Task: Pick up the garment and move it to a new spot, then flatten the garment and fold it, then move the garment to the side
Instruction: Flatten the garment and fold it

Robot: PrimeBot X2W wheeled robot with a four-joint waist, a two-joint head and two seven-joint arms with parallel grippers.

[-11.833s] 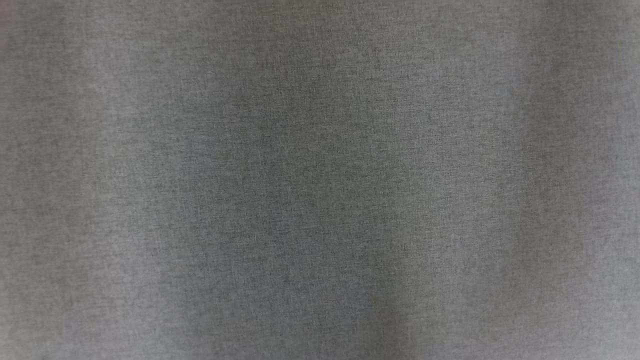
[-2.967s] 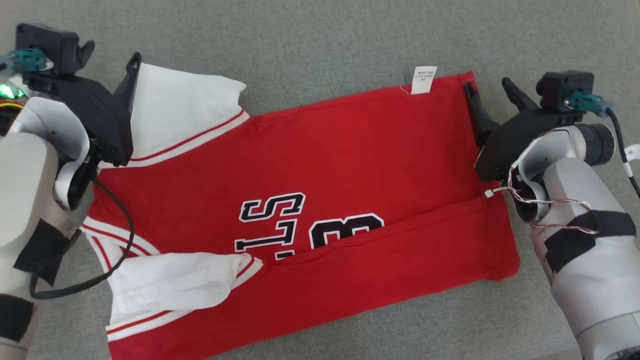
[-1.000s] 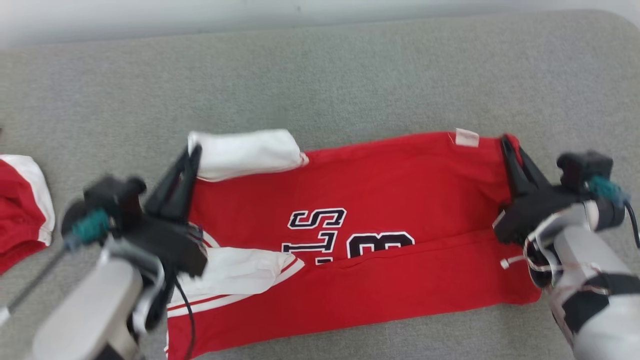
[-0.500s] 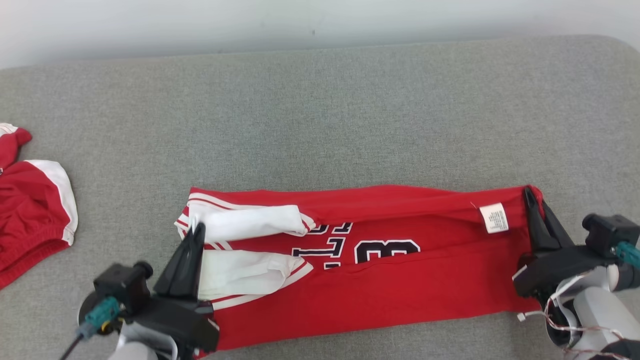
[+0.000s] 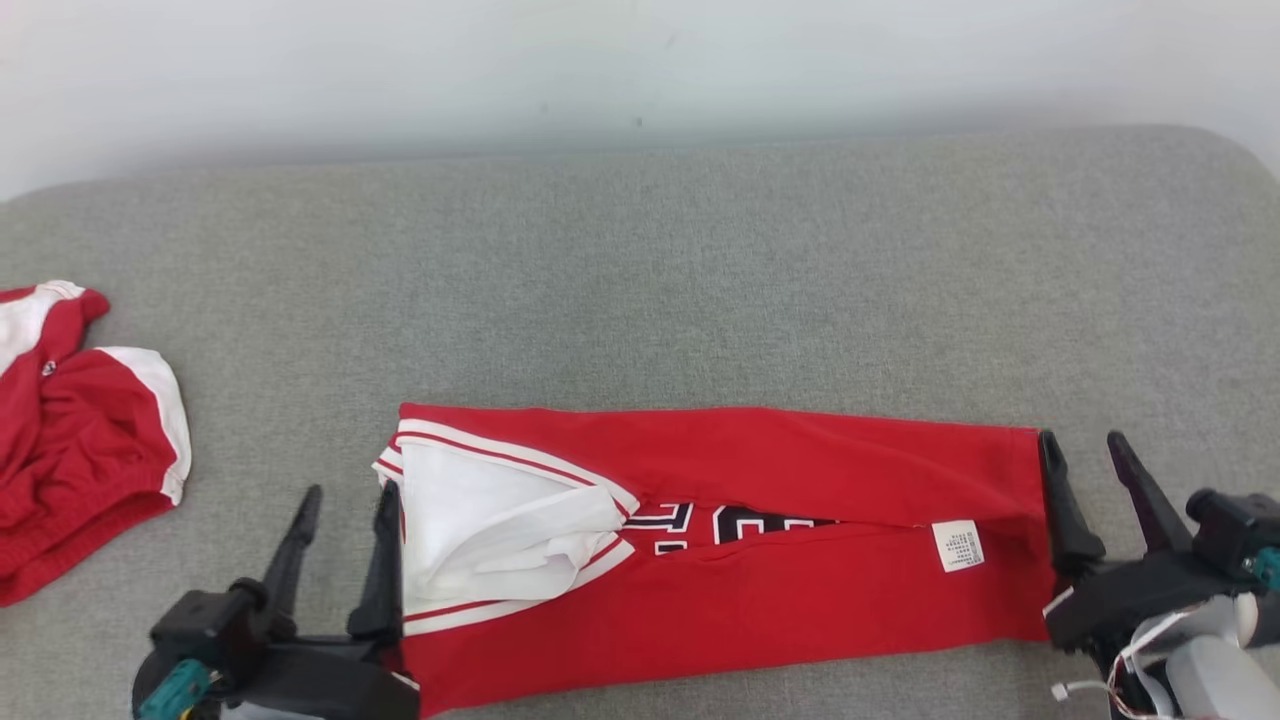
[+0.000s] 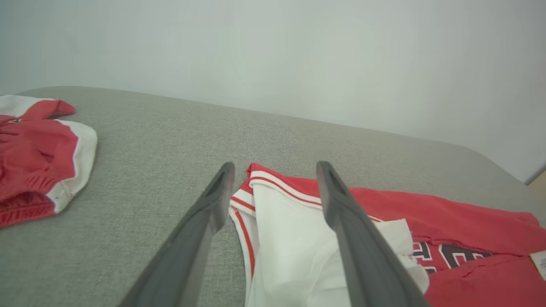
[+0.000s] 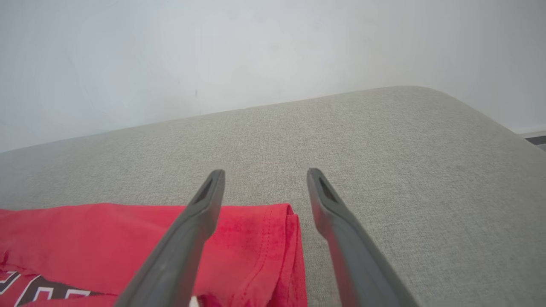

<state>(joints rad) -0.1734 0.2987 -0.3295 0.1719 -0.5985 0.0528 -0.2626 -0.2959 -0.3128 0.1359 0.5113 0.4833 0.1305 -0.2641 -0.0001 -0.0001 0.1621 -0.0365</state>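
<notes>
Head view: a red jersey (image 5: 720,590) lies as a long narrow band across the near part of a grey upholstered surface (image 5: 700,280), running left to right. Half a second ago both of your hands were clamped on its far edge, one at each end, drawing that edge toward you. Now both have let go.

The left hand (image 5: 350,492) sits at the jersey's left end with its two dark fingers spread, the inner finger just beside the white sleeve (image 5: 500,530). The right hand (image 5: 1080,440) sits at the right end, fingers likewise parted and gripping nothing.

The far edge has come down over the middle. The white label (image 5: 958,546), which stood on the far side a moment ago, now lies on top near the right end. The black numerals (image 5: 740,522) are mostly covered.

Left wrist view: the striped end of the jersey shows in the gap between the spread fingers, not pinched. Right wrist view: the jersey's right corner lies flat beneath the parted fingers.

A second red and white garment (image 5: 80,430) lies crumpled at the left edge of the head view, well apart from the jersey.

Judged from this, one lengthwise fold is laid and released. A crosswise fold and the move to the side are probably what remain.
</notes>
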